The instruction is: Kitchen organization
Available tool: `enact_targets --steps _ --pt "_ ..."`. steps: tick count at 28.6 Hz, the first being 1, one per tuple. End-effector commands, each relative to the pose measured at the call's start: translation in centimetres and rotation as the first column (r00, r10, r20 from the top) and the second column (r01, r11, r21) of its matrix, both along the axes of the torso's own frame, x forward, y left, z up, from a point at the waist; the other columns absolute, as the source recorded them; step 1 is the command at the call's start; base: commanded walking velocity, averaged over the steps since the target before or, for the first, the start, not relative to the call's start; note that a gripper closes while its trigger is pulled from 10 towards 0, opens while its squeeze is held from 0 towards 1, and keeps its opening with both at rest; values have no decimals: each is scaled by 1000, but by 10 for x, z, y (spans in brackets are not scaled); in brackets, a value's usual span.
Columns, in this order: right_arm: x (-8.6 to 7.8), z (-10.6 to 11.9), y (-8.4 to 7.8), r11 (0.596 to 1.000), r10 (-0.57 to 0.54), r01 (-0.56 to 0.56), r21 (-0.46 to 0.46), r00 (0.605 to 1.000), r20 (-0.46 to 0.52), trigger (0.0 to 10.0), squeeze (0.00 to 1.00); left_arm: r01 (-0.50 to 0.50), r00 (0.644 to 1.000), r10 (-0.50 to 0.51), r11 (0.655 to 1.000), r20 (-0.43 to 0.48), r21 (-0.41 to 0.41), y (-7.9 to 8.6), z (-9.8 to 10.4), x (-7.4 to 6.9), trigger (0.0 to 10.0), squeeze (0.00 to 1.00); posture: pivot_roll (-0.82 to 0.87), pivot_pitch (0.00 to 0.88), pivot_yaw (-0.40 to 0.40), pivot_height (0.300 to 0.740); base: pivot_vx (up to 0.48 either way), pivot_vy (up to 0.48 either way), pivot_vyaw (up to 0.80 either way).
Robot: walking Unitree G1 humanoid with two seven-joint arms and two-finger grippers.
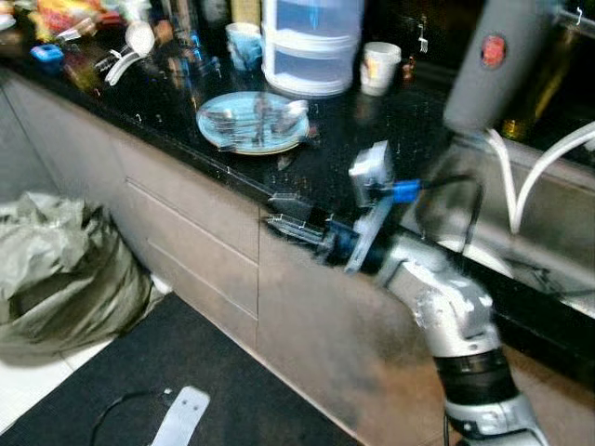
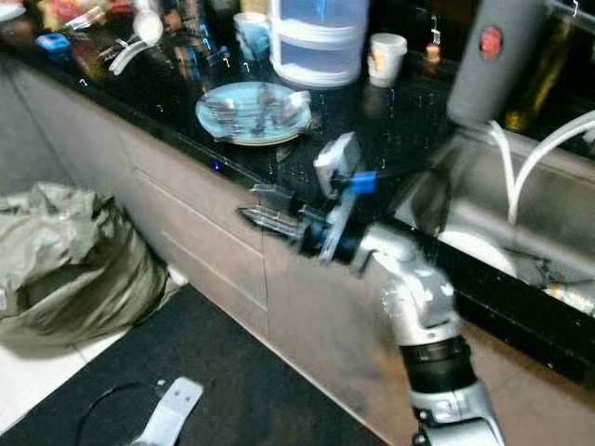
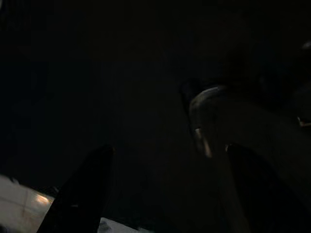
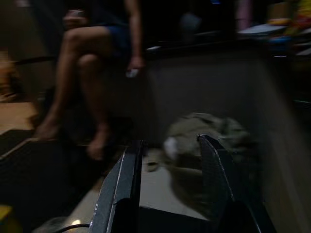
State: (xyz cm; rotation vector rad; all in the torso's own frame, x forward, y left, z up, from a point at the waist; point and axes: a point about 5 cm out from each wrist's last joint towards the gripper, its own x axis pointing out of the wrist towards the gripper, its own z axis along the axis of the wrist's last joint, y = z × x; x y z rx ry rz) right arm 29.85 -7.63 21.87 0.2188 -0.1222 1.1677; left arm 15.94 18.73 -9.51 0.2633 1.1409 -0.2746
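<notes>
Nearest the camera is the right arm's silver forearm, rising from the bottom right and ending in the right gripper (image 2: 265, 221), which points left along the front edge of the black countertop (image 1: 372, 121), well above the counter lip and in front of the grey drawers (image 1: 195, 251). Its two black fingers (image 4: 121, 189) stand apart with nothing between them; past them, the right wrist view shows a seated person's legs (image 4: 87, 97) and a crumpled greenish bag (image 4: 209, 131) on the floor. The left gripper (image 3: 155, 194) shows in a very dark wrist view, fingers spread with a clear gap, empty, arm moving. On the counter, just beyond the right gripper, sits a blue plate (image 1: 253, 122) holding what looks like cutlery, too blurred to sort out. Farther back stand a clear stacked container (image 1: 311, 46), a blue mug (image 1: 245, 44) to its left and a white cup (image 1: 379, 67) to its right. The sink (image 2: 502, 232) lies to the right, with something pale in it. A dark mat (image 1: 186, 381) covers the near floor. Judged step: approach, nothing grasped yet. The plate looks the likely target; next move would call for reaching the right gripper over the counter edge to it, keeping the plate level so the cutlery doesn't slide.
</notes>
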Motion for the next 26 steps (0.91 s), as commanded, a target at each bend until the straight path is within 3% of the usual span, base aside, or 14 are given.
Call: enact_targets --steps 1,5,12,26 --pt "0 2 1 1000 -7 7 -8 1000 17 10000 0 -6 1000 6 1000 -24 15 5 -2 -8 10000 0 -10 0 -31 740 0 0 794" --pt "1 3 1 999 -29 29 -18 999 34 10000 0 -4 1000 4 1000 -19 17 6 -2 -7 10000 0 -10 0 -31 740 0 0 720" --pt "14 4 -1 984 -161 164 -69 986 48 10000 0 7 1000 -7 1000 -25 15 6 -2 -7 10000 0 -9 0 -29 740 0 0 0" --pt "28 6 -3 942 -285 299 -152 952 108 10000 0 14 1000 -14 1000 -27 15 6 -2 -7 10000 0 -7 0 -28 740 307 0 0"
